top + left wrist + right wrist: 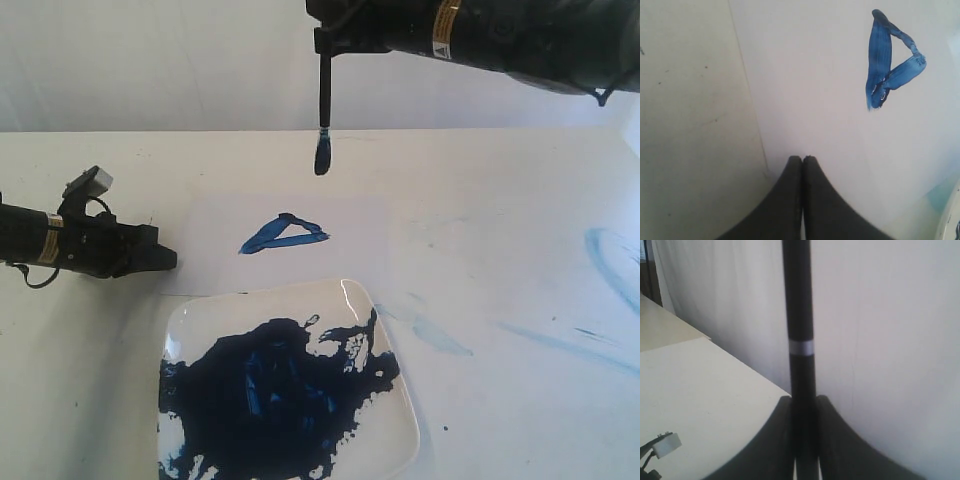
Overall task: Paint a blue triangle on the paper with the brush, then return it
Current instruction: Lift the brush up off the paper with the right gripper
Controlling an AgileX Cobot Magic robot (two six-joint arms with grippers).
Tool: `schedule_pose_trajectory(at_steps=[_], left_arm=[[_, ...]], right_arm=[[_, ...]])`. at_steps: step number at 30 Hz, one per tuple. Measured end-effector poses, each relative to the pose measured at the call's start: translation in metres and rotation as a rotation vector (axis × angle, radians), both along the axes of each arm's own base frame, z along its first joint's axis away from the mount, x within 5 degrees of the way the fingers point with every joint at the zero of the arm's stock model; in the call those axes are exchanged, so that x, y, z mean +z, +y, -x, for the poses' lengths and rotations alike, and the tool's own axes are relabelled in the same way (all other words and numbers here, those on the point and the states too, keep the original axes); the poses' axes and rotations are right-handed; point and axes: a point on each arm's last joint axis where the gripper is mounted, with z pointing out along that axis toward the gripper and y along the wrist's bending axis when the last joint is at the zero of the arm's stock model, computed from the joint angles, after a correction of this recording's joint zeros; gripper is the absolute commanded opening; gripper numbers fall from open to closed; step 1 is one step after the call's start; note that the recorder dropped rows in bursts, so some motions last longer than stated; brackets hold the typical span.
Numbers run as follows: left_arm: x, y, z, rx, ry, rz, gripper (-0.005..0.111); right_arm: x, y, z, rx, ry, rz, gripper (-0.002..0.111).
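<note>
The left claw (168,258) is held low and level, jaws pressed together — the right claw (325,45) is raised high, pointed nearly level, clamped on the brush (324,95).

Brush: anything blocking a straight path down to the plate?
Nothing visible. The brush hangs bristles-down in the right tool above the far edge of the paper. Only flat paper with the triangle lies between it and the plate. The left tool sits at the paper's left edge, off that path.
</note>
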Motion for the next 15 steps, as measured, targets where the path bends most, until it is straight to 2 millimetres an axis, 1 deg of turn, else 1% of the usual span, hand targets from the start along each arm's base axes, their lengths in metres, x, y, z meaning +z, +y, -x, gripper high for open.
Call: schedule_pose_trajectory(at_steps=[3,10,12,14,15], left_arm=[[0.0,0.0,0.0,0.0,0.0,0.0,0.0],[0.0,0.0,0.0,0.0,0.0,0.0,0.0],[0.0,0.0,0.0,0.0,0.0,0.0,0.0],[0.0,0.0,0.0,0.0,0.0,0.0,0.0],[0.0,0.0,0.0,-0.001,0.0,0.001,0.0]], right_arm=[[0.0,0.0,0.001,0.005,0.034,-0.01,0.0],[-0.009,0.001,0.004,0.034,0.14,0.015,0.0],[-0.007,0.001,0.007,0.042,0.154,0.028,0.0],[-0.001,-0.001,0.011,0.049,0.159,0.039,0.0],[0.007,-0.003,0.017,0.058,0.142,0.063,0.0]])
